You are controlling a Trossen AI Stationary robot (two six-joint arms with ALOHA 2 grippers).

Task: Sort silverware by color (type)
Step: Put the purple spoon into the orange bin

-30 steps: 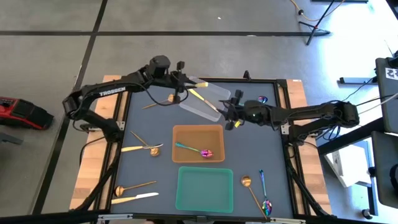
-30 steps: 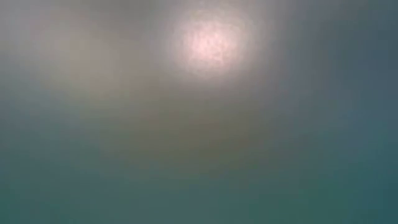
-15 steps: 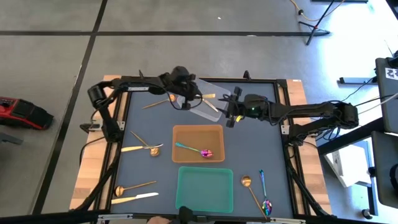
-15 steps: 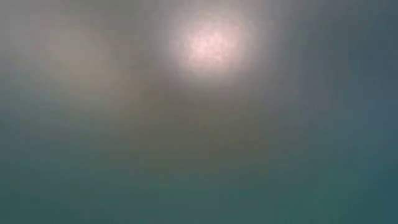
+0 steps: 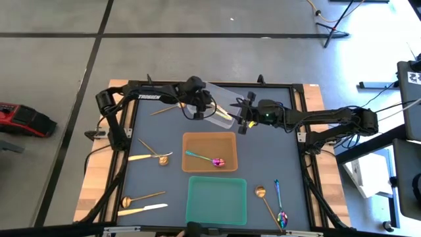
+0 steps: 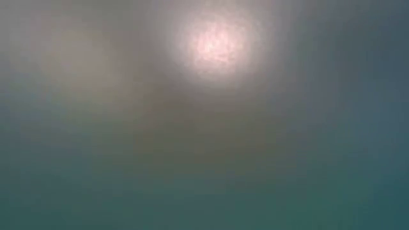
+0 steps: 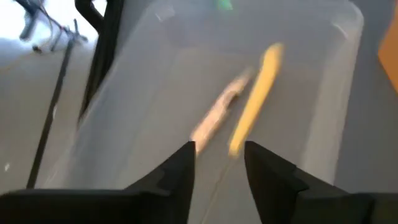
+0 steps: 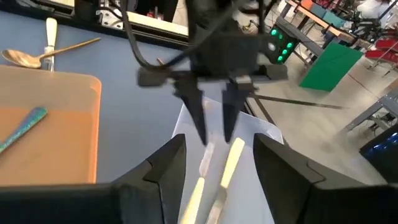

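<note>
1. Over the clear bin (image 5: 220, 107) at the table's far edge, the left gripper (image 5: 197, 108) hangs with its fingers slightly apart, holding nothing.
2. Two pale yellow knives (image 7: 252, 106) lie inside that bin, just beyond the left fingertips (image 7: 186, 152).
3. Facing it from the other side, the right gripper (image 5: 242, 120) is spread open at the bin's end.
4. One rainbow spoon (image 5: 205, 158) rests in the orange bin (image 5: 209, 138); the green bin (image 5: 216, 200) sits just beside it.
5. Other copper spoons (image 5: 141, 197) and knives lie scattered on the table (image 5: 158, 131).
</note>
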